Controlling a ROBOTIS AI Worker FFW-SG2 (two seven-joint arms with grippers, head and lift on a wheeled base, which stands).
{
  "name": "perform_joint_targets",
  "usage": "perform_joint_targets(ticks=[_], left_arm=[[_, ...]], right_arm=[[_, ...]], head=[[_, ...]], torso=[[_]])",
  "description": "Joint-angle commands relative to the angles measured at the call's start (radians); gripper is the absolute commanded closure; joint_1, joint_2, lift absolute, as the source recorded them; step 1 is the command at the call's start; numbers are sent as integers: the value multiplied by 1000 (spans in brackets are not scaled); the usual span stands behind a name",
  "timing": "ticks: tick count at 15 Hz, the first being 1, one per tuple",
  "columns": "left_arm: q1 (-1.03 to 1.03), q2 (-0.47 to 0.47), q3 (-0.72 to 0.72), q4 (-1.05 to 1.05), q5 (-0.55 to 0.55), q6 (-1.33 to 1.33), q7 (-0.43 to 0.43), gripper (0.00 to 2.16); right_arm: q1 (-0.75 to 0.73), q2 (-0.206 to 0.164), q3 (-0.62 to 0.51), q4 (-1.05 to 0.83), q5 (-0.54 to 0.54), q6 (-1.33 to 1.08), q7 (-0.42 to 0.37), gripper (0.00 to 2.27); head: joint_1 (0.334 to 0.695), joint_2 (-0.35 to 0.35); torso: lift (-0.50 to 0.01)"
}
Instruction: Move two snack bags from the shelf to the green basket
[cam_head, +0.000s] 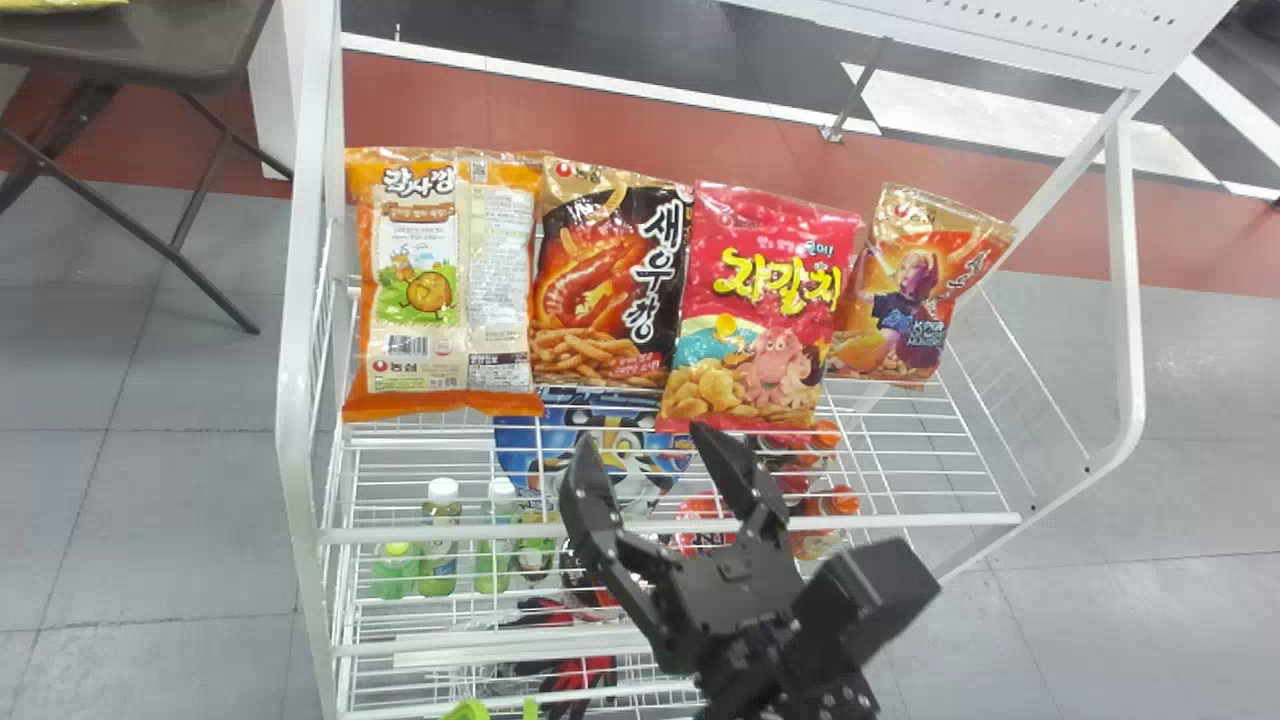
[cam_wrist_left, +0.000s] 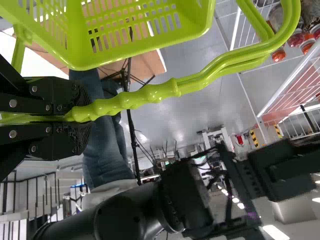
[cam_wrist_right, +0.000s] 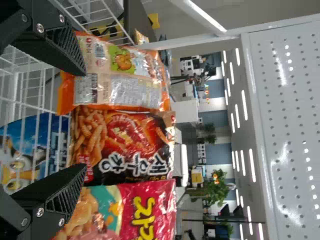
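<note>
My right gripper stands open in front of the shelf, below the black snack bag and the pink bag. An orange-edged bag leans at the row's left end, and another orange bag at its right end. In the right wrist view the right gripper has the black bag just beyond its parted fingers; the orange-edged bag and pink bag lie to either side. My left gripper is shut on the handle of the green basket.
White wire shelf rails run across under the bags, with a side frame at the left. Green-tinted bottles, a blue bag and red-capped bottles sit on the level below. A dark table stands at the far left.
</note>
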Motion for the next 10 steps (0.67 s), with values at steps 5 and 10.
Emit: perform_joint_targets(ticks=[5,10], left_arm=[[-49,9,-52,21,-33,37,13,2081],[-60,16,-52,27,-33,46,13,2081]], right_arm=[[-243,37,27,25,9,277,-2,184],[-436,66,82,143,4,445,-2,184]], head=[[695,-350],[695,-350]], torso=[[-16],[-16]])
